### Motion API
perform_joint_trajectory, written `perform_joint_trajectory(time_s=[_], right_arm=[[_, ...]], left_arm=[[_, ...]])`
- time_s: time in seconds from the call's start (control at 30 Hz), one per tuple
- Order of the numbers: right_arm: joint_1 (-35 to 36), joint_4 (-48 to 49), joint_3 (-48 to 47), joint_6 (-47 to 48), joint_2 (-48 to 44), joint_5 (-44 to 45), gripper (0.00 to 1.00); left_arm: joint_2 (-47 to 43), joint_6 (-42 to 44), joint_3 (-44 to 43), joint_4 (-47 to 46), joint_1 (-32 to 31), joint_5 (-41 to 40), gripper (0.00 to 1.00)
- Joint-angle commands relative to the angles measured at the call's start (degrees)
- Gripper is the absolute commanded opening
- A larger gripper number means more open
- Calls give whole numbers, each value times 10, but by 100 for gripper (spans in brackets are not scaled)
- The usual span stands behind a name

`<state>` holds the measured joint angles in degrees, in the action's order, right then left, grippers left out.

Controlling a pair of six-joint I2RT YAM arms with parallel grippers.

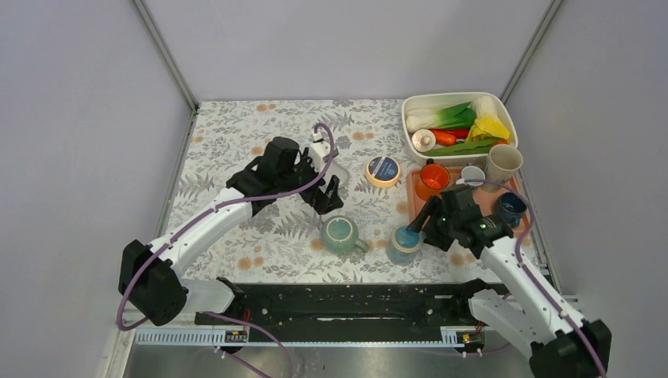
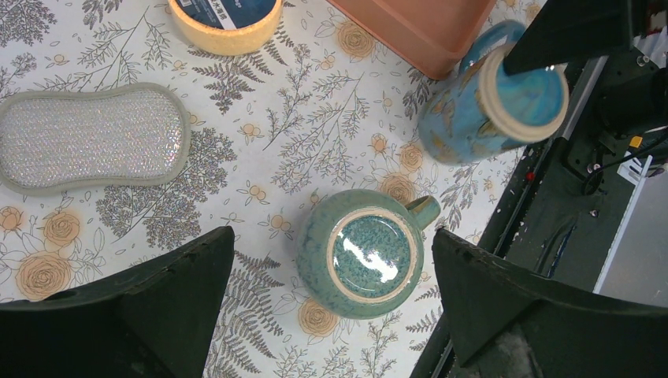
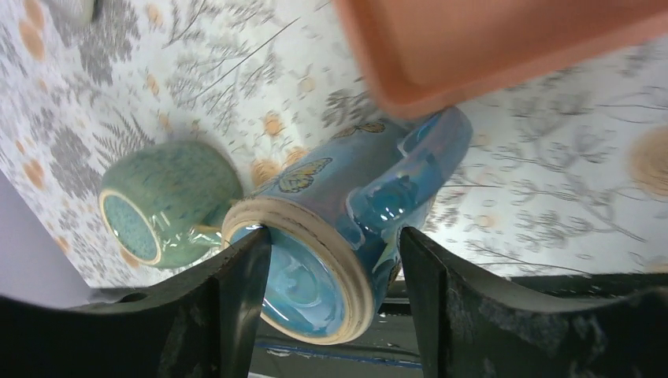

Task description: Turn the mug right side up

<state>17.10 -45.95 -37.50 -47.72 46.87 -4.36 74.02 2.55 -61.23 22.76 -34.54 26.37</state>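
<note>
The table (image 1: 236, 157) is covered by a pale cloth printed with grey ferns and orange roses; a black rail runs along its near edge. At the far right stands a white plastic tub (image 1: 405, 126) with rounded corners, holding toy vegetables. Just near of it lies a salmon-coloured tray (image 1: 413, 189) with a raised lip, carrying an orange cup (image 1: 433, 179), a beige cup (image 1: 503, 161), a dark blue cup (image 1: 510, 206) and a small white one (image 1: 473, 175).

A grey, peanut-shaped sponge (image 2: 90, 138) with a glittery woven face lies flat beneath the left arm.

Two mugs stand upside down close to the near edge. The blue mug (image 1: 405, 242) is glossy, with a butterfly painted on its side and an unglazed tan ring around its base, and it stands just beside the tray's near left corner. The right gripper (image 3: 333, 240) straddles its base, one finger against the ring. Whether the jaws press cannot be told.

The green mug (image 1: 340, 234), speckled and round-bellied, stands to the left, apart from the blue one, its handle pointing right. The left gripper (image 1: 328, 197) hangs above it with its jaws wide apart, touching nothing. Bare cloth stretches left of this mug.

A round tin (image 1: 384, 170) with a yellowish rim sits on the far side of the mugs. The print on its dark blue label is too small to read.
</note>
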Motion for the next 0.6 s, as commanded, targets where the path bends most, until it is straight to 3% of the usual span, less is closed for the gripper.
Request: perform_joint_trajectory(time_s=[0.0,0.17,0.37,0.57], right_arm=[[109,57,-49,-57,91,60,70],[150,-16,-164,2,184,103,74],[149,-89,-202,43,167,133,82],[65,-41,-161,9,127,101,86]], left_arm=[[8,6,-6,-20,3,6,99],[10,8,-6,-18,3,4,99],[11,11,-7,-15,3,5,99],[14,8,-4,-17,2,21,99]])
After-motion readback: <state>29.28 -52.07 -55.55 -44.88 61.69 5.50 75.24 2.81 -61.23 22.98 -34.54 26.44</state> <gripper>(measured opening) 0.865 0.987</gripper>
